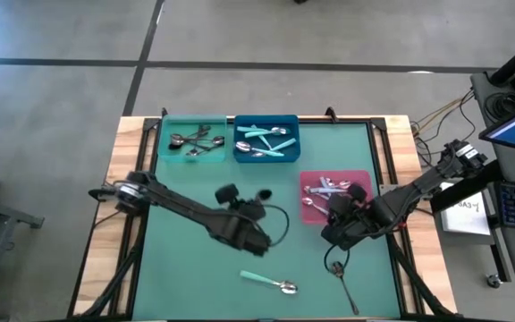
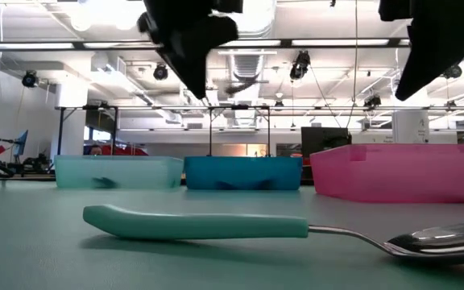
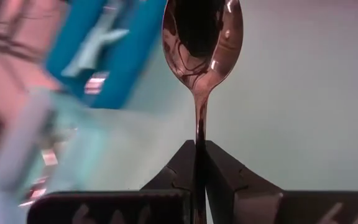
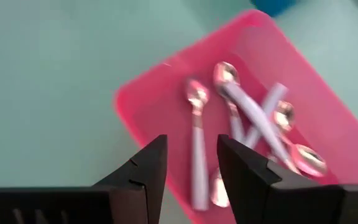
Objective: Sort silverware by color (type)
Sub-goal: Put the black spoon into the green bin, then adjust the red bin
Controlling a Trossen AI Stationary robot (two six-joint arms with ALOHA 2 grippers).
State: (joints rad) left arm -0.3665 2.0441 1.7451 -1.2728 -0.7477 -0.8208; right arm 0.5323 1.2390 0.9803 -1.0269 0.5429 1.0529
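My left gripper (image 1: pixel 244 207) hovers over the middle of the green table and is shut on a dark shiny spoon (image 3: pixel 202 37). My right gripper (image 4: pixel 191 155) is open above the near edge of the pink bin (image 4: pixel 148 93) and touches nothing; in the high view this gripper (image 1: pixel 336 228) stands at the bin's near side. Silver spoons (image 4: pixel 241 106) lie in that bin. A turquoise-handled spoon (image 1: pixel 266 283) lies flat on the table near the near edge, the same spoon (image 2: pixel 200 221) filling the low view. A dark spoon (image 1: pixel 342 279) lies to its right. My left gripper pinches the dark spoon's thin handle (image 3: pixel 199 134) between its two fingers. The handle runs along the fingers, and the bowl (image 3: pixel 202 37) sticks out beyond the fingertips. The spoon is lifted clear of the table.
Along the far edge stand a light turquoise bin (image 1: pixel 190 140) holding dark spoons and a blue bin (image 1: pixel 266 139) holding turquoise-handled spoons. The pink bin (image 1: pixel 333 192) sits right of centre. Bare green mat (image 1: pixel 186 259) lies left of the loose spoons. Cables and a laptop are beyond the table's right edge.
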